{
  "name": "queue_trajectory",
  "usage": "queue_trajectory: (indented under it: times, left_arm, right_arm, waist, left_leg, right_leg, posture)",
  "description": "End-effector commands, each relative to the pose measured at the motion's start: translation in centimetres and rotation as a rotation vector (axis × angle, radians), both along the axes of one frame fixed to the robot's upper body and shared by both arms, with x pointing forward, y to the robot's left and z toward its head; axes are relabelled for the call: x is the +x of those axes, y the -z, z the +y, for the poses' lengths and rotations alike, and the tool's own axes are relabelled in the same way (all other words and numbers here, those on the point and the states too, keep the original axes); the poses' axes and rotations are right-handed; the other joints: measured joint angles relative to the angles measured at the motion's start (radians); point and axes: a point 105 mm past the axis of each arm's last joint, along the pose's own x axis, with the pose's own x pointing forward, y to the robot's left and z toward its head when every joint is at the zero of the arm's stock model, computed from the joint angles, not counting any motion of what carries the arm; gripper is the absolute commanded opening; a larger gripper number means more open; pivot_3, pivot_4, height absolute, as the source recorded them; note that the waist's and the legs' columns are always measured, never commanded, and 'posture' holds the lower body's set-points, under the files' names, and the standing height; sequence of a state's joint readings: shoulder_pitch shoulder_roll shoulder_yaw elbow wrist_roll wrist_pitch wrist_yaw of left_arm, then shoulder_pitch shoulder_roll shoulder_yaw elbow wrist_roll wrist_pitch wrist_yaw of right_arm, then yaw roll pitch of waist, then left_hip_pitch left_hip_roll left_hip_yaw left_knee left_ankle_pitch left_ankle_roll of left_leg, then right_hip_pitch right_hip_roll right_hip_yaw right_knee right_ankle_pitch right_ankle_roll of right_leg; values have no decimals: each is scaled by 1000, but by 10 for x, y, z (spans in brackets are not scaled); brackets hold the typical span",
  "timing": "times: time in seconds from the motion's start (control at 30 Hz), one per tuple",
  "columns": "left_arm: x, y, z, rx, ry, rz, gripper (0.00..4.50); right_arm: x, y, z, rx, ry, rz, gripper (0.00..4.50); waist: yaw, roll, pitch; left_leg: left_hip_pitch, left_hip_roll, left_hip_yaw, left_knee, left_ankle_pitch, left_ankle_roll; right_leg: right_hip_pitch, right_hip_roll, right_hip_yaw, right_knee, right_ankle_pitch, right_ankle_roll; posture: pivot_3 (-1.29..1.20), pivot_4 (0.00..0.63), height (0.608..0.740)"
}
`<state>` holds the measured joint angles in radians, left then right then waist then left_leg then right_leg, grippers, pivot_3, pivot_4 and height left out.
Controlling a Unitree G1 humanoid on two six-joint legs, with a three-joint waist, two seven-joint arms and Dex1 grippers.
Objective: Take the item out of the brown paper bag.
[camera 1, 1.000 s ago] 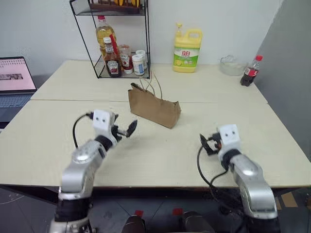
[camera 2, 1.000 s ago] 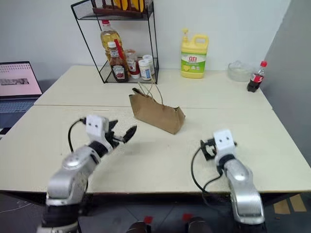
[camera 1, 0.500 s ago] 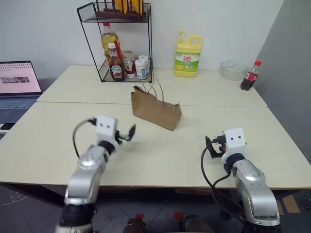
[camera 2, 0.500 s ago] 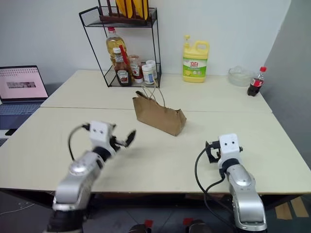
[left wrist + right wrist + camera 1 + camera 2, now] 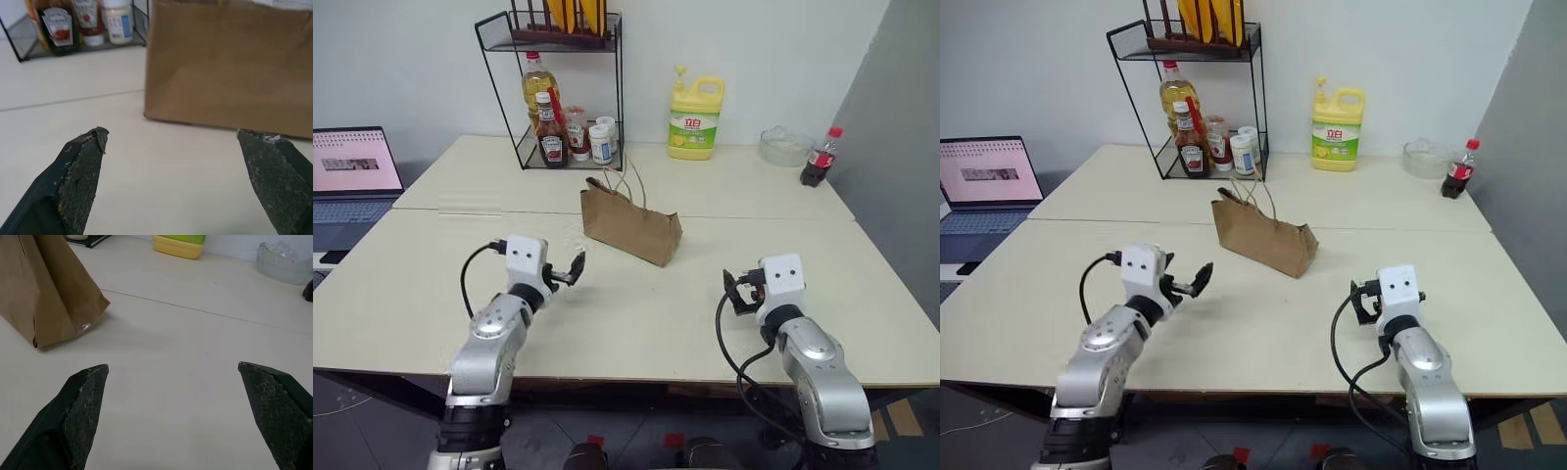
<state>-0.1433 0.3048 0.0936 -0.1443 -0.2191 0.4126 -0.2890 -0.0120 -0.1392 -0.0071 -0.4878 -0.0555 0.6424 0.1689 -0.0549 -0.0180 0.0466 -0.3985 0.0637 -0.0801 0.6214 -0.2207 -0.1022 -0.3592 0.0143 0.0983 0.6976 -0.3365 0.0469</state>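
Observation:
The brown paper bag (image 5: 631, 223) stands in the middle of the table, creased, its thin cord handles sticking up. The item is visible in every view. My left gripper (image 5: 572, 270) hovers well above the table, left of and nearer than the bag, open and pointing at it. In the left wrist view the bag (image 5: 225, 63) stands close ahead of the open left gripper (image 5: 172, 133). My right gripper (image 5: 734, 292) is open too, low over the table, right of and nearer than the bag. The right wrist view has the bag's end (image 5: 49, 289) off to one side of the open right gripper (image 5: 172, 366).
A black wire rack (image 5: 563, 117) with sauce bottles stands behind the bag. Further along the back are a yellow detergent jug (image 5: 694, 119), a glass bowl (image 5: 785, 145) and a cola bottle (image 5: 817, 157). A laptop (image 5: 352, 162) sits far left.
The whole picture has shifted because the camera tilted up. Both grippers stay open at about the same spots, and the bag has not moved.

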Motion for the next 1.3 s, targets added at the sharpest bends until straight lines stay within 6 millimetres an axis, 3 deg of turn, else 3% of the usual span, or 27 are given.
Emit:
queue_trajectory:
  times: [0.03, 0.73, 1.03, 1.07, 1.1, 1.13, 1.2, 1.3]
  left_arm:
    - [-1, -21, -4, 13, 7, -77, 4500]
    - [8, -33, 10, 44, -22, -107, 4500]
    - [7, -27, 4, 39, -3, -97, 4500]
    - [7, -26, 4, 38, -4, -96, 4500]
    - [8, -25, 3, 38, -6, -94, 4500]
    - [9, -25, 2, 37, -6, -95, 4500]
    - [10, -28, 1, 33, 1, -102, 4500]
    - [10, -29, 2, 36, 5, -106, 4500]
  right_arm:
    - [2, -13, 4, 8, -11, -48, 4455]
    - [6, -15, 11, 16, -47, -55, 4455]
    - [8, -19, 5, 1, -36, -68, 4455]
    - [8, -18, 4, -2, -36, -67, 4455]
    - [8, -17, 3, -5, -34, -64, 4455]
    - [8, -17, 1, -7, -24, -61, 4455]
    - [8, -18, 0, -1, -16, -62, 4455]
    - [8, -19, 5, 1, -38, -67, 4455]
  waist:
    - [1, 0, 0]
    - [1, 0, -1]
    - [1, 0, -2]
    - [1, -1, 7]
    - [2, 0, 41]
    - [1, -1, 59]
    - [1, 2, 70]
    - [4, 3, 76]
  left_leg:
    - [0, 0, 0, 0, 0, 0]
    - [1, 0, 0, 0, 0, 0]
    - [1, 0, 0, 0, 0, 0]
    - [1, 0, 0, 0, 0, 0]
    - [0, 0, 0, 0, 0, 0]
    - [14, 1, 0, 0, -1, 2]
    - [10, 0, 1, -3, -1, 3]
    - [3, 0, 0, -2, -1, 2]
  right_leg:
    - [0, 0, 0, 0, 0, 0]
    - [1, 0, 0, 0, 0, 0]
    - [1, 0, 0, 0, 0, 0]
    - [1, 0, 0, 0, 0, 0]
    - [1, 0, 0, -1, 0, 0]
    - [12, 0, 0, -2, -2, 1]
    - [10, 0, 2, -4, -4, 7]
    - [5, 0, 1, -2, -2, 2]
  posture:
    - [0, 0, 740]
    - [0, 0, 740]
    - [0, 0, 740]
    - [0, 150, 740]
    - [0, 150, 740]
    - [0, 150, 740]
    - [0, 150, 740]
    - [0, 150, 740]
